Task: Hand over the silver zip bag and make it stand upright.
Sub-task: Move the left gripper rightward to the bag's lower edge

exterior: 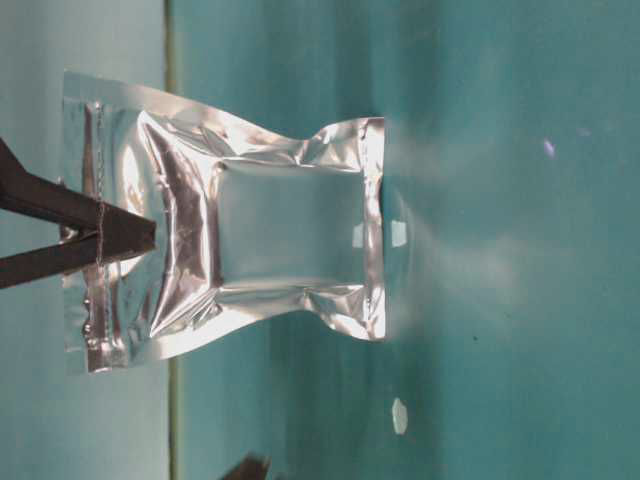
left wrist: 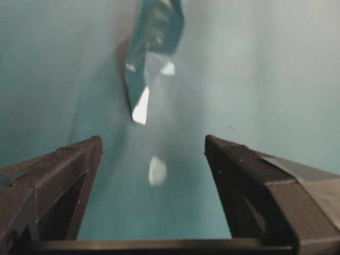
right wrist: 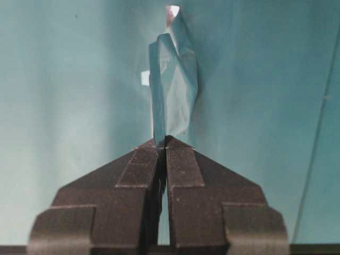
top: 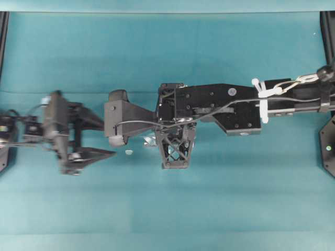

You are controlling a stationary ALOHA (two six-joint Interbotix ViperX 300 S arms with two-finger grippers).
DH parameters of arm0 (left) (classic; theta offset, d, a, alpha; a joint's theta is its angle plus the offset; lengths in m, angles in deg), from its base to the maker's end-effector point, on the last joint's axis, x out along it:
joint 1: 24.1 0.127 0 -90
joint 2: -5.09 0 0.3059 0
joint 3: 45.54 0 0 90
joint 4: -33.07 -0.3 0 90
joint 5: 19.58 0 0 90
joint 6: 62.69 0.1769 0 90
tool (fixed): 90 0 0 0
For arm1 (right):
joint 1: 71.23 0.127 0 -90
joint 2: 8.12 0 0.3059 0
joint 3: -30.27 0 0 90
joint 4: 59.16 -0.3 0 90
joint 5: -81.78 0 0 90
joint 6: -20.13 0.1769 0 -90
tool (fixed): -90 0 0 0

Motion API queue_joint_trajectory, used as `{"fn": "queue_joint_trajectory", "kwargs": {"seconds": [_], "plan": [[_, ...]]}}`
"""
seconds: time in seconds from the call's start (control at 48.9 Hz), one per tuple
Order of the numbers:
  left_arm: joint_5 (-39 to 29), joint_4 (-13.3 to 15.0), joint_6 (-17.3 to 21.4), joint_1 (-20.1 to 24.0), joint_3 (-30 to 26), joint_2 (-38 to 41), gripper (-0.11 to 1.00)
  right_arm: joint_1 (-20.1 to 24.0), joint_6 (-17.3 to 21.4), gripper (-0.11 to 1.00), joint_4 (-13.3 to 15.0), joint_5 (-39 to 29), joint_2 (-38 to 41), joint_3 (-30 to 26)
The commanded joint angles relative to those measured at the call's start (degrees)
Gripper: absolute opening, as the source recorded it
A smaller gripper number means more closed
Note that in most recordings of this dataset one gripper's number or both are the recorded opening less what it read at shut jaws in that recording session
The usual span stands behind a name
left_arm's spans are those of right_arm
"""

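The silver zip bag is a crinkled foil pouch held vertical, its zip end up and its bottom edge down at the teal table. My right gripper reaches in from the right to the table's middle and is shut on the bag's zip end from above. In the overhead view only a sliver of the bag shows under that arm. My left gripper stands open to the left of the bag and apart from it. In its own wrist view the gripper holds nothing, with the bag farther ahead.
A tiny white scrap lies on the teal table between the left gripper and the bag, the scrap showing between the left fingers. Black frame posts stand at the table's left and right edges.
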Motion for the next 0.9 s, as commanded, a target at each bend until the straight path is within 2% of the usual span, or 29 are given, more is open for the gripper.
{"fn": "queue_joint_trajectory", "kwargs": {"seconds": [0.0,0.368,0.634,0.879], "plan": [[1.49,-0.09,0.18,0.35,-2.72,3.08,0.90,0.26,0.79,0.04,0.00,0.62,-1.14,-0.26],[5.80,-0.09,0.88,0.79,-8.26,10.72,0.91,0.18,1.58,0.04,0.00,2.02,-1.23,0.09],[6.06,-0.09,0.97,0.62,-13.27,13.89,0.91,0.18,1.67,0.04,0.00,2.11,-1.41,0.79],[6.06,-0.09,0.97,0.62,-14.41,15.73,0.91,-0.09,1.67,0.04,0.00,2.55,-1.49,1.23]]}}
